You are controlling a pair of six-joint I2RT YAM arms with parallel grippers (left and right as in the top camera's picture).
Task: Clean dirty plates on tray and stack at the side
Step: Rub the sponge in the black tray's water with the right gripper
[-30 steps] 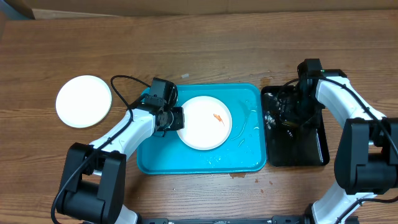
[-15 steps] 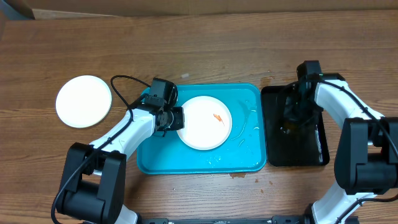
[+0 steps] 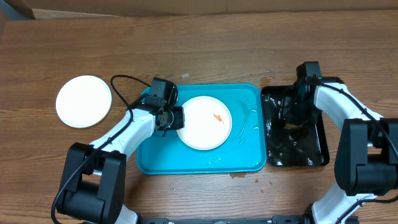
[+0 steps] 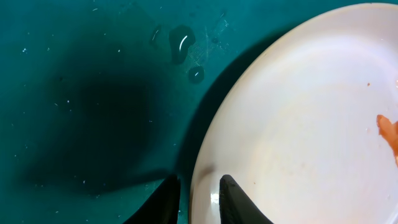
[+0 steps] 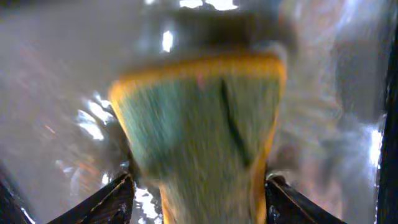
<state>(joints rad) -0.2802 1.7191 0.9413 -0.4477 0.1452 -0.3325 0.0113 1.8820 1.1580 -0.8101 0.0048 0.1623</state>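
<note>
A white plate (image 3: 205, 122) with an orange food speck (image 3: 217, 117) lies on the turquoise tray (image 3: 245, 158). My left gripper (image 3: 176, 118) is part open at the plate's left rim; in the left wrist view its fingers (image 4: 198, 196) straddle the plate's edge (image 4: 298, 124). A second white plate (image 3: 83, 101) lies on the table at the far left. My right gripper (image 3: 291, 115) is open and closing around a green and yellow sponge (image 5: 199, 124) in the wet black tray (image 3: 311, 155). A plate with a yellow-green rim is not in view.
Water drops lie on the turquoise tray's floor (image 4: 180, 40). The black tray stands right beside the turquoise tray's right edge. A cardboard edge (image 3: 186, 12) runs along the back of the table.
The right gripper has moved the sponge about in the black tray, and the water there shows fresh ripples. The left arm and plate have not moved.
</note>
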